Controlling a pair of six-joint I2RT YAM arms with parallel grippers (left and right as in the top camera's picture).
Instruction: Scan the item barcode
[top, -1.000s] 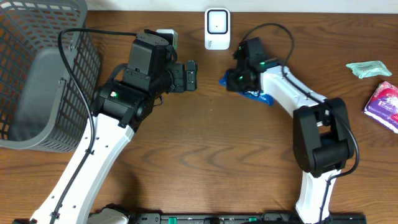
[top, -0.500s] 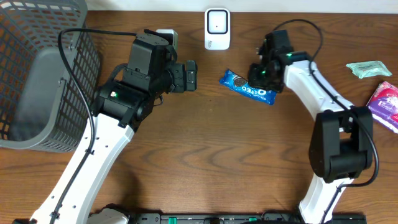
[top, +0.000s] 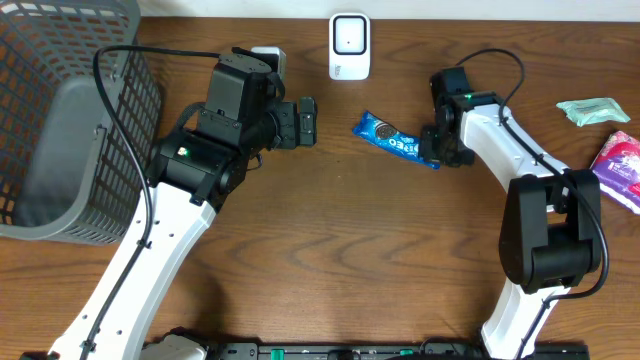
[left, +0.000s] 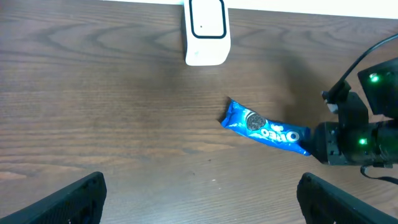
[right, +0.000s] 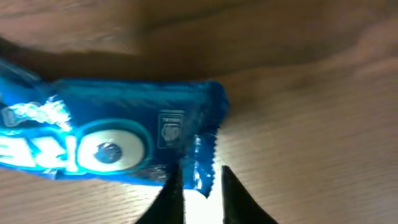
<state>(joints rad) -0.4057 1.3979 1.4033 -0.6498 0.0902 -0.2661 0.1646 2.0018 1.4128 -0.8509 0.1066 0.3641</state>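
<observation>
A blue Oreo packet (top: 397, 139) (left: 267, 127) (right: 112, 140) lies flat on the wooden table, a little right of and nearer than the white scanner (top: 349, 45) (left: 206, 31). My right gripper (top: 437, 150) (right: 200, 177) sits at the packet's right end. Its jaws are narrowly open, with the crimped edge between them and a gap showing beside one finger. Left of the packet, my left gripper (top: 310, 120) (left: 204, 200) hovers over bare table. It is wide open, faces the packet and holds nothing.
A grey wire basket (top: 60, 120) fills the far left. A green packet (top: 592, 108) and a purple packet (top: 618, 168) lie at the right edge. A small white item (top: 268, 55) shows behind the left arm.
One second ago my right gripper was over the packet on the table. It then slid right to the packet's end. The left arm stayed still.
</observation>
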